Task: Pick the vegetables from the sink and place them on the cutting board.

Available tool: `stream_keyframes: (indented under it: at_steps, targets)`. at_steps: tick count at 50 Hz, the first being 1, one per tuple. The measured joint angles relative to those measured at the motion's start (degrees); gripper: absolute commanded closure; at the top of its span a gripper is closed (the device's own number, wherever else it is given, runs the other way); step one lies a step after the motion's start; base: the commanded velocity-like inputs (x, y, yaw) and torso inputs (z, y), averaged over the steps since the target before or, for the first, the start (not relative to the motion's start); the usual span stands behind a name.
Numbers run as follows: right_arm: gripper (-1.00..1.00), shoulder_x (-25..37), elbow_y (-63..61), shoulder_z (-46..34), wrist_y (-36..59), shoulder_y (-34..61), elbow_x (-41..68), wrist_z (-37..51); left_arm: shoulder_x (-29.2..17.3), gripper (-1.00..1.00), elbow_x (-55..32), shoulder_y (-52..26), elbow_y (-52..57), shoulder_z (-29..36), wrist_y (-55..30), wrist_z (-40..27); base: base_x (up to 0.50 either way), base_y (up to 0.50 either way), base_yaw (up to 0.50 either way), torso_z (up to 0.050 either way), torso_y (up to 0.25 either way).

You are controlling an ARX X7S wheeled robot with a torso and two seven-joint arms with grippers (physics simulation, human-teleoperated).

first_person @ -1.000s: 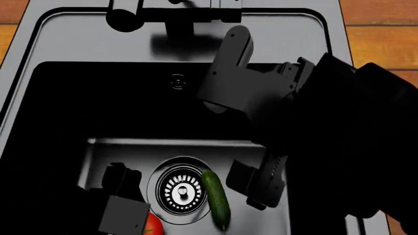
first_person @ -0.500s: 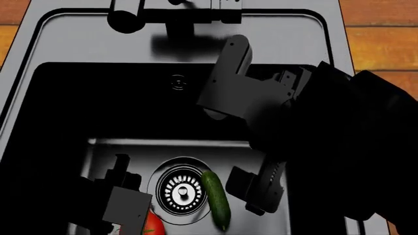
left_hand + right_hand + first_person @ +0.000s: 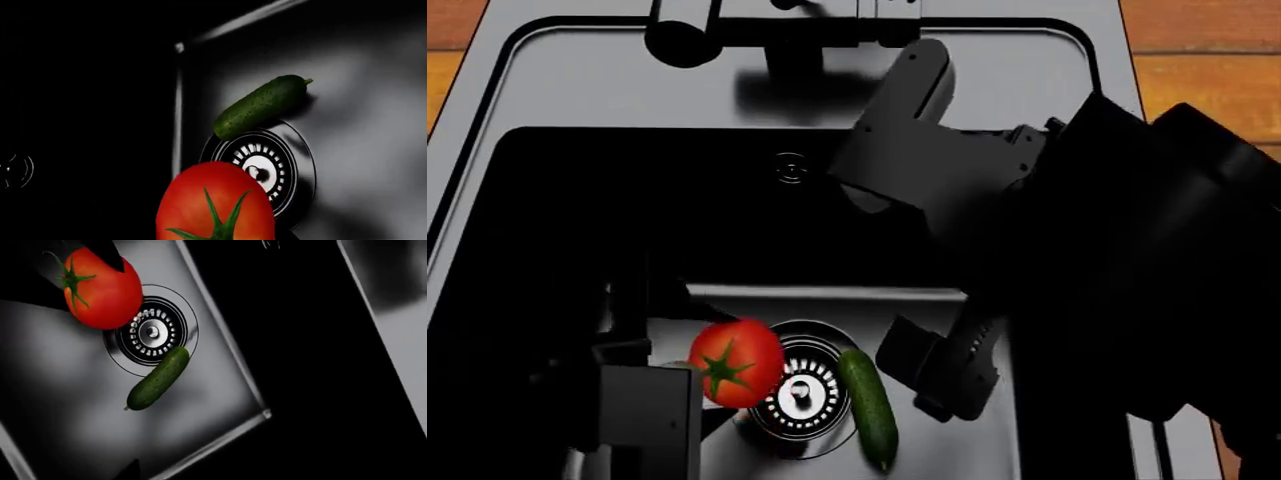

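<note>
My left gripper [image 3: 714, 385] grips the tomato [image 3: 737, 363] above the drain strainer [image 3: 797, 392]; the right gripper is empty. The cucumber [image 3: 868, 407] lies on the grey sink [image 3: 561, 90] floor, orange-brown bench [image 3: 1201, 70] beyond.

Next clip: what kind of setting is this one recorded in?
Most likely a simulated kitchen counter. A deep black sink with a steel drain strainer and a black faucet is set in an orange-brown plank countertop, and a tomato and a cucumber are inside the basin.

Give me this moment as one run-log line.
left gripper: holding tomato above drain strainer | right gripper: empty, beside cucumber | cucumber: on sink floor | cutting board: not in view
</note>
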Motion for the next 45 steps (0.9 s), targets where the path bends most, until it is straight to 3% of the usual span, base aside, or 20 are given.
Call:
stream_keyframes:
  at_steps: [9,27,45]
  targets:
    - [-1.00,-2.8,4.1,2.5,3.5,1.7,4.9,3.3,-3.3,1.00,0.4,1.2,7.1,-5.0,-2.5,-5.1,0.00,0.00,0.00,0.000,0.000]
    - [-1.00,-11.5,29.2,-4.3,4.6,7.4,42.7,34.4,-6.8,1.00,1.0,4.3,17.1,-13.4,-9.3,-13.7,0.00,0.00,0.00,0.000,0.000]
    - [-1.00,-20.2,50.1,-5.2,-2.2,4.7,51.1,44.4,-8.3,1.00,0.0,9.0,24.6,-20.0,-14.1,-20.5,0.00,0.00,0.00,0.000,0.000]
